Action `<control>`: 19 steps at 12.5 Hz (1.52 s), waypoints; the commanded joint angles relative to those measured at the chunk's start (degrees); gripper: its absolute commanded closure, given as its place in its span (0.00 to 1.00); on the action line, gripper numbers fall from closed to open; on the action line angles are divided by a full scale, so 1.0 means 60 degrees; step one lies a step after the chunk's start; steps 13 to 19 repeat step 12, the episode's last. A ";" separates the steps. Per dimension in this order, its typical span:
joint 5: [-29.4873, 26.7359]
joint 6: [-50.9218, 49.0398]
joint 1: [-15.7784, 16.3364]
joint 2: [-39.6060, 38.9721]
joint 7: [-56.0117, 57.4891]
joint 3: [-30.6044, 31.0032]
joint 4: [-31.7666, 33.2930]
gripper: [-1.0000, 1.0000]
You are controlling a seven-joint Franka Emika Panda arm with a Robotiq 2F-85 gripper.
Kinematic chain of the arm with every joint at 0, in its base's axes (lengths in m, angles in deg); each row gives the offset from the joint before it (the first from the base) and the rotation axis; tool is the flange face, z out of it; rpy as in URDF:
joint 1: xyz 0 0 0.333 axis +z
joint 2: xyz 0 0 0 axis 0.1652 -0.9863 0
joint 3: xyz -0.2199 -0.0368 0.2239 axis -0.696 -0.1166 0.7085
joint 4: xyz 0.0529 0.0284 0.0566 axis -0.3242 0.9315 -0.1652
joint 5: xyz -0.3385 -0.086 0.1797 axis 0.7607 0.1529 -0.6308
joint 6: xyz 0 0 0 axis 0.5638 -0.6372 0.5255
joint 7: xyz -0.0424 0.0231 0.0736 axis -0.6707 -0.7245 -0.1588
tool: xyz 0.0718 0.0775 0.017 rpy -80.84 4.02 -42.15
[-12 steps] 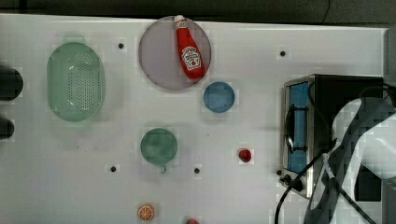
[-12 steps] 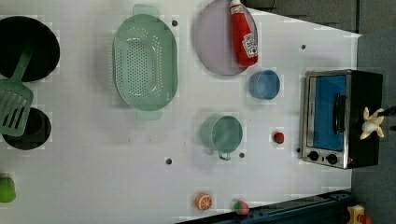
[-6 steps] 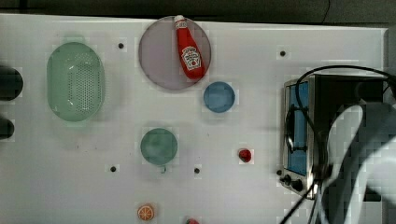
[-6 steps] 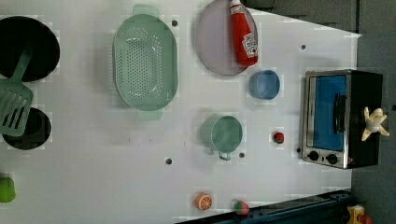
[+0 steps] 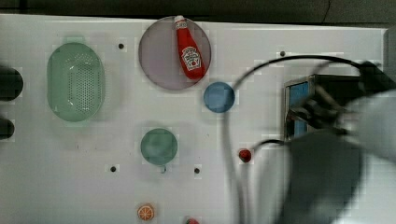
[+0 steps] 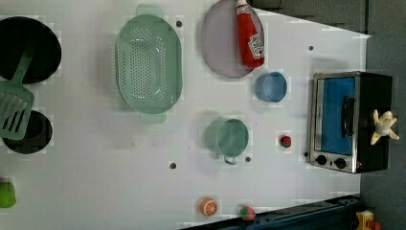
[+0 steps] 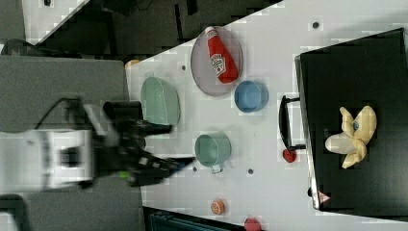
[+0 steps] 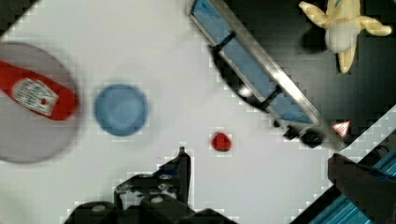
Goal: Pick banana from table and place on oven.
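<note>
The pale yellow banana (image 6: 384, 127) lies on the black top of the oven (image 6: 335, 120), peel strips splayed, with nothing touching it. The right view has the banana (image 7: 353, 135) on the oven's top (image 7: 356, 62), and the wrist view has the banana (image 8: 341, 28) beyond the oven's glass door (image 8: 261, 74). My gripper (image 8: 268, 170) is open and empty, hanging over the white table (image 8: 187, 56) well away from the banana. In the right view the gripper (image 7: 173, 144) hovers near the green cup. My blurred arm (image 5: 327, 168) covers much of the oven (image 5: 299, 93) in the top view.
A ketchup bottle (image 6: 250, 36) lies on a purple plate (image 6: 220, 43). A blue bowl (image 6: 271, 87), green cup (image 6: 229, 138), green colander (image 6: 148, 64), small red fruit (image 6: 285, 141) and orange slice (image 6: 208, 206) sit on the table. Black pans and a spatula (image 6: 14, 108) are at the left view's left.
In the top view my arm has swung in from the right edge toward the lower middle, trailing its cable. The banana stays put on the oven.
</note>
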State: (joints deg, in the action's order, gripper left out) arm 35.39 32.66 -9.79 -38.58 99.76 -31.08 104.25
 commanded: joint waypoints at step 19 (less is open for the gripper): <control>-0.0268 0.0188 0.0749 0.0044 -0.5362 0.2208 0.0240 0.00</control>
